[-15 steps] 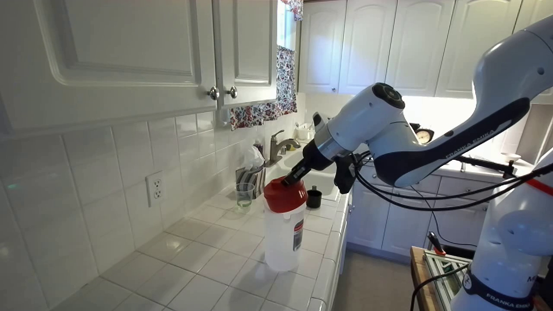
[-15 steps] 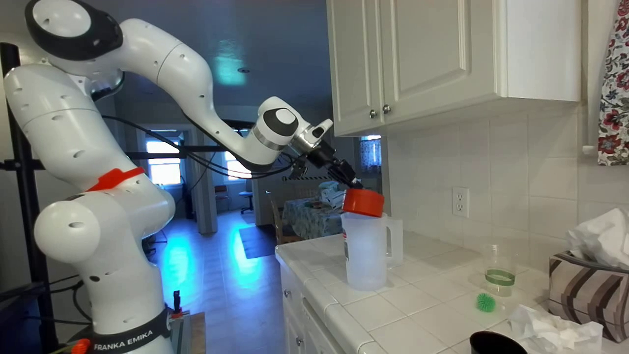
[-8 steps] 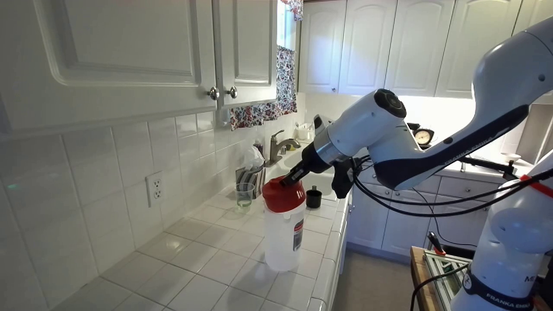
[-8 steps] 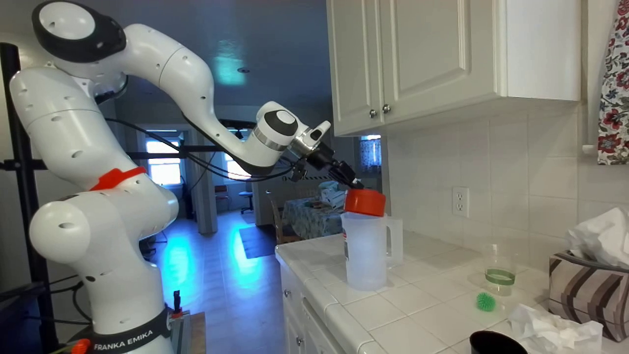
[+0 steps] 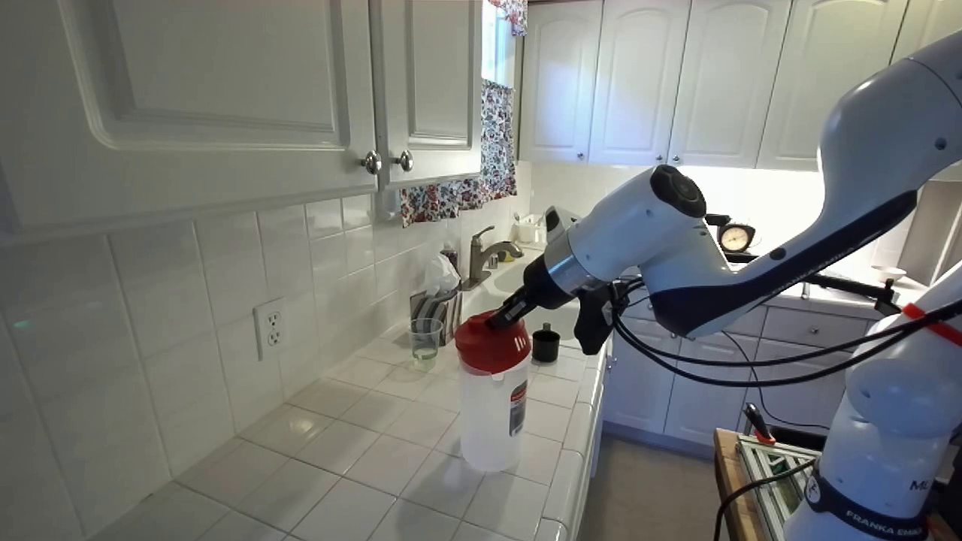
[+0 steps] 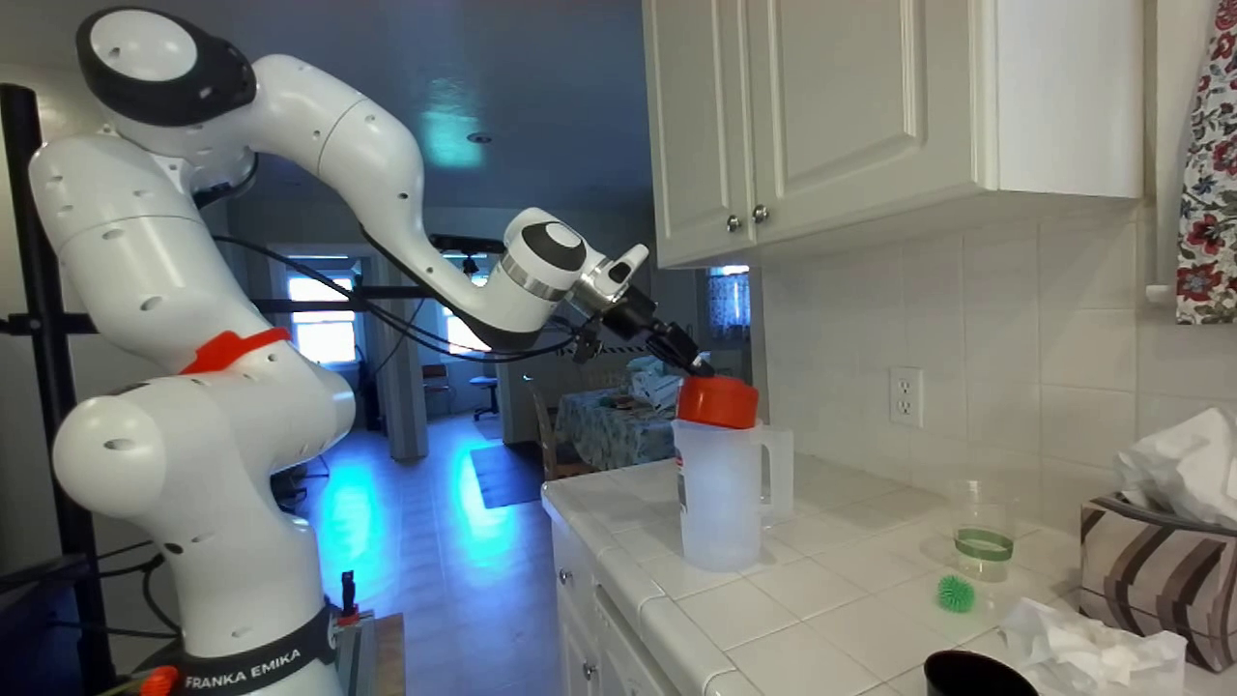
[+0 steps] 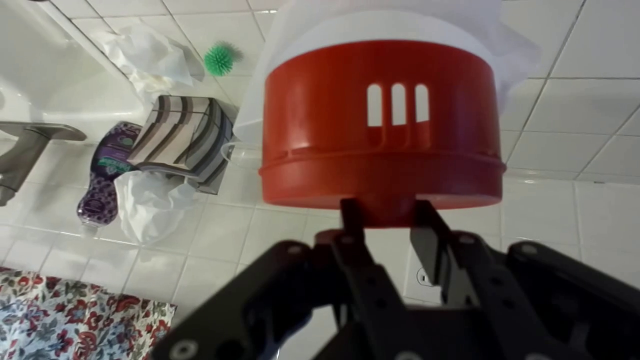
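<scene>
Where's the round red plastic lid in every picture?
In an exterior view: round red plastic lid, just below centre.
In an exterior view: lid, slightly right of and below centre.
Wrist view: lid, big, above centre, slightly right.
All three share the brown-striped tissue box.

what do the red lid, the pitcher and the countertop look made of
Red lid: probably plastic, smooth and slightly glossy, with moulded-looking slots and soft highlights.
Pitcher: likely plastic, frosted and translucent; its walls look milky rather than clear.
Countertop: apparently glazed ceramic tile, glossy white, with grout lines and bright reflections.
</scene>
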Robot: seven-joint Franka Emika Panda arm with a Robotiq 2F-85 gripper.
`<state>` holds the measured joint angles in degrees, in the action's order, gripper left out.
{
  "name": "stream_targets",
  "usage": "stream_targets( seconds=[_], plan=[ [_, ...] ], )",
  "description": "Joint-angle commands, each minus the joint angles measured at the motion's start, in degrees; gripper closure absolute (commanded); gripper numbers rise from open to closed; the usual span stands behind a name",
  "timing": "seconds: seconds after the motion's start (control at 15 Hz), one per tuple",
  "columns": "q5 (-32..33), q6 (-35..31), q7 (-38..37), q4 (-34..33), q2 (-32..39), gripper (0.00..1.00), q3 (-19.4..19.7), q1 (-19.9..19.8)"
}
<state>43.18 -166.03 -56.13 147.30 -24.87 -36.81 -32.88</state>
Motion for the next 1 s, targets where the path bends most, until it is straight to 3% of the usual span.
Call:
stream_targets(
  seconds=[0.0, 0.93],
  plan=[
    [2.8, -2.2, -4.1, 1.4, -1.7, 0.92, -2.5, -2.9],
    [8.8, -5.3, -17.4, 2.5, -7.2, 0.92, -10.5, -10.6]
  ],
)
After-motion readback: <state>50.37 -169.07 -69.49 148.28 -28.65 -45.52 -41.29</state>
